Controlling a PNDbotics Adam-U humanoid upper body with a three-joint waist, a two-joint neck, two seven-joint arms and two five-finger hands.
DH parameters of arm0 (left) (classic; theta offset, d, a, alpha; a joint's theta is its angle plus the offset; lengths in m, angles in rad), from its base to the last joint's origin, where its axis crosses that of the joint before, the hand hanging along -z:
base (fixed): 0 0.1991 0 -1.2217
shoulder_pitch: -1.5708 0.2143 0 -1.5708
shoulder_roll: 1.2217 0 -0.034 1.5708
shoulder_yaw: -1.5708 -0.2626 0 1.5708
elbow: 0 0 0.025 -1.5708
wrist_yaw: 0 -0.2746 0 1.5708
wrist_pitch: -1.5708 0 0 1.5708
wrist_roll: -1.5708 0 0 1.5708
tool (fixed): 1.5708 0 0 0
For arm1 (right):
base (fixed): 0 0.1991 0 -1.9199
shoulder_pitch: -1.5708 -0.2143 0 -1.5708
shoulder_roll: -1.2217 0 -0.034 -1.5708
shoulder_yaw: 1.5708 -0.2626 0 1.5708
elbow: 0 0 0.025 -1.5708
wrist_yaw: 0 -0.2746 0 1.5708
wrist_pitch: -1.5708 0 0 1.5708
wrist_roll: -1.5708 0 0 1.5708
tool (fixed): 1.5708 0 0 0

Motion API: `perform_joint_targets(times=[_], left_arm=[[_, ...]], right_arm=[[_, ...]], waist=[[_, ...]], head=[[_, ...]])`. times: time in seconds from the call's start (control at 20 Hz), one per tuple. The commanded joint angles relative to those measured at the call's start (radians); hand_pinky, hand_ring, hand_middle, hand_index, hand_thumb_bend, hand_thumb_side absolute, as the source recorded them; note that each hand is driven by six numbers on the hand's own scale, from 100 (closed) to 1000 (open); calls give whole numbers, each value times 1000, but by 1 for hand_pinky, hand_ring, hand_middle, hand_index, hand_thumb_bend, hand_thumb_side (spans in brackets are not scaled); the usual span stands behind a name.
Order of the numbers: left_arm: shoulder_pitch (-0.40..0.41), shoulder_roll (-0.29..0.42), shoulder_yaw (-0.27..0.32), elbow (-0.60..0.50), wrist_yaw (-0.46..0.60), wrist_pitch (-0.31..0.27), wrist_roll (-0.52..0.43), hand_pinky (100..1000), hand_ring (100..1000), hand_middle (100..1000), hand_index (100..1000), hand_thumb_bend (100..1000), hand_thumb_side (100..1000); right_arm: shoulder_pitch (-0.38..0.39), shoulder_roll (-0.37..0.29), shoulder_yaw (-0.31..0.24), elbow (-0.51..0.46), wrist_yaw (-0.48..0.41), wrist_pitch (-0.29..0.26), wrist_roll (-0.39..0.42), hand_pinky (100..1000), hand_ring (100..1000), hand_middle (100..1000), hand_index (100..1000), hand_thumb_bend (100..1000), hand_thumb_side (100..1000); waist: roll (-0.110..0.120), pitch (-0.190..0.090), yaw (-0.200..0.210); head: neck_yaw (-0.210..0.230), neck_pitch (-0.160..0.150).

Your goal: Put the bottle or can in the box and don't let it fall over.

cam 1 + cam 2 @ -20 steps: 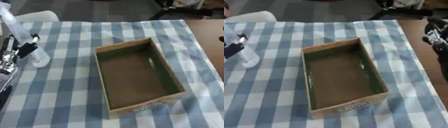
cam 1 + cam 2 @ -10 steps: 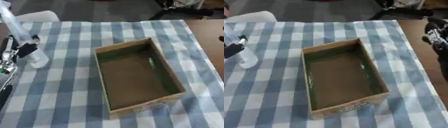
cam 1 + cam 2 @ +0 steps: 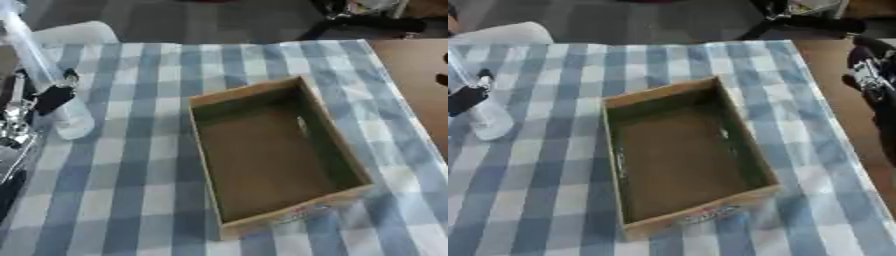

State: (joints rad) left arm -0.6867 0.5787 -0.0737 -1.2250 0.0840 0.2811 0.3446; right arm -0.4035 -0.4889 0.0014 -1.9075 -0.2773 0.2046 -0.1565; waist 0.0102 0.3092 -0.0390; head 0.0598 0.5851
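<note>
Fingers of the left robot hand [image 3: 39,102] curl round a clear plastic bottle [image 3: 54,92]; rectangular cardboard box [image 3: 271,152] lies on checked cloth [image 3: 131,190].

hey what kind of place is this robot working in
Probably a lab or test room set up like a dining table: a blue-and-white checked tablecloth, an empty cardboard box, a clear plastic bottle and dark equipment behind.

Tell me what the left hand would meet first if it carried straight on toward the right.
Probably the cardboard box: the left hand, curled round the clear bottle, has only checked cloth between it and the box's near wall, though depth is uncertain.
</note>
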Motion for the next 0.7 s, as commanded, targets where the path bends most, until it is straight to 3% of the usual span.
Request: perform_joint_targets(times=[0.05,0.4,0.7], left_arm=[[-14,25,4,-28,-11,-8,12,353,441,200,218,100,346],[-15,38,5,-74,-58,-57,37,346,439,177,191,100,347],[-13,43,6,-96,-57,-61,42,338,435,181,178,100,375]], right_arm=[[-9,-17,-7,-10,-7,-1,2,927,1000,1000,884,100,550],[-8,-17,-7,-8,-9,-1,3,928,1000,1000,884,100,550],[-6,-18,-8,-8,-10,-2,3,929,1000,1000,884,100,547]], waist=[[2,-17,-1],[5,-22,-1],[6,-29,-2]], head=[[1,-13],[0,-8],[-1,-2]])
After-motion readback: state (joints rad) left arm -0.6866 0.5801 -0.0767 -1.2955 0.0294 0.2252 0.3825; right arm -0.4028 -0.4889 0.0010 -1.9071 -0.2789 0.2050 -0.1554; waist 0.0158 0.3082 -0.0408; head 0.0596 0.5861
